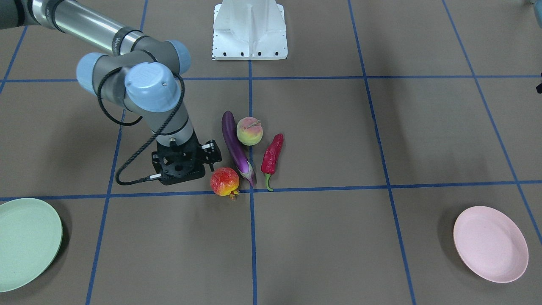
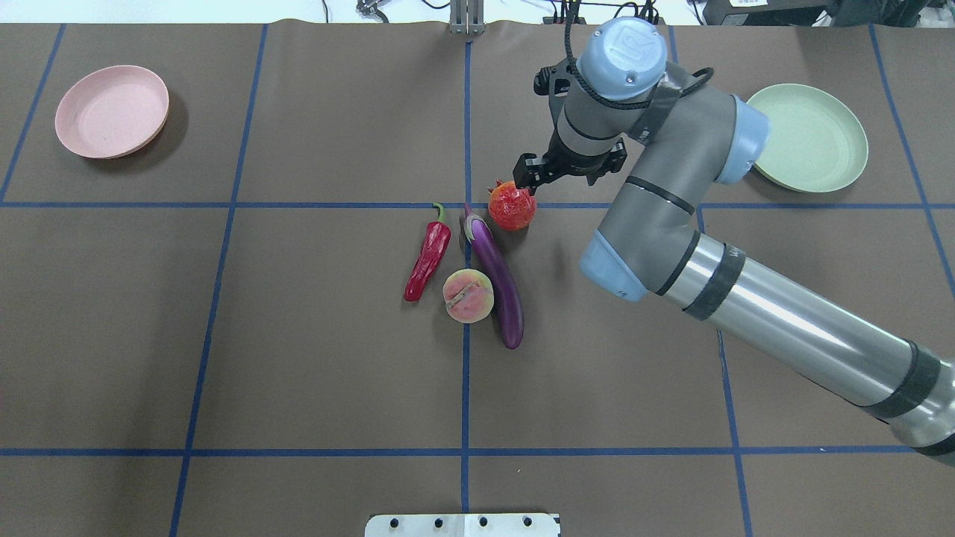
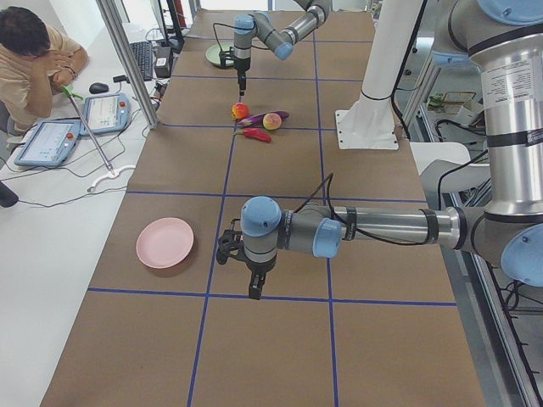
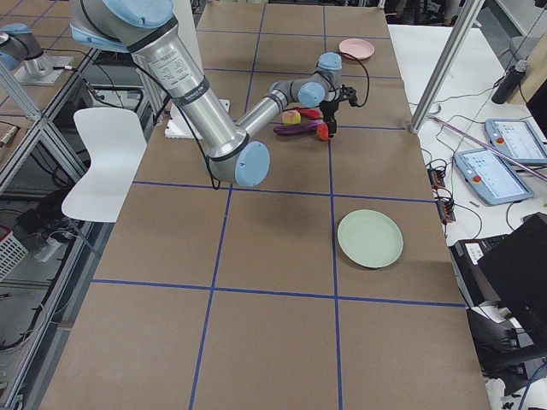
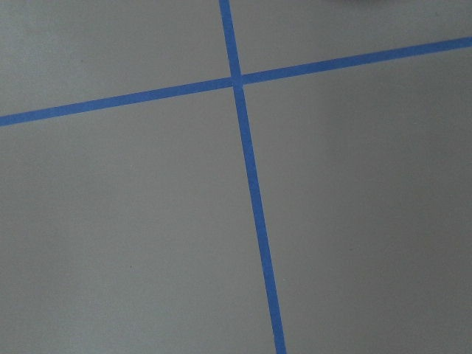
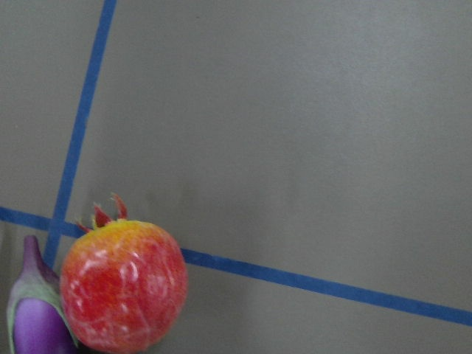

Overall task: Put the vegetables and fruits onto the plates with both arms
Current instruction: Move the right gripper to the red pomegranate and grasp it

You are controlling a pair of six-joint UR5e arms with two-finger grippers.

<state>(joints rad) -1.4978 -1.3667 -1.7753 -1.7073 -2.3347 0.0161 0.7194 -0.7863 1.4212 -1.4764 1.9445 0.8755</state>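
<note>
I've got the brown matte table with its blue tape grid [image 2: 298, 335] in full view. The right silver-grey tubular arm with light blue joint caps [image 2: 783, 321] is stretched out over the middle. The left arm of the same build [image 3: 382, 227] hangs over bare table near the pale pink round plate [image 2: 112, 110].

The pale mint green round plate [image 2: 813, 142] sits on the right arm's side, with nothing on it. All four items lie clustered at the centre:
- the long glossy purple eggplant [image 2: 496, 276]
- the wrinkled dark-red chili pepper [image 2: 428, 257] just beside it
- the round pink and yellow-green peach [image 2: 468, 295] between those two
- the glossy red-and-yellow pomegranate [image 2: 512, 206], touching the eggplant's pale tip

The right black two-finger gripper [image 2: 531, 175] hovers just beside the pomegranate, on the side away from the eggplant. It carries nothing, and I can't tell whether its fingers are spread or together. I can't tell for the left black gripper [image 3: 254, 288] either.

My read is that the pomegranate goes first. I'd centre the gripper over the fruit, because the wrist view has it low and off to the left. I'd also keep the fingers off the eggplant tip, since the round fruit could roll.
</note>
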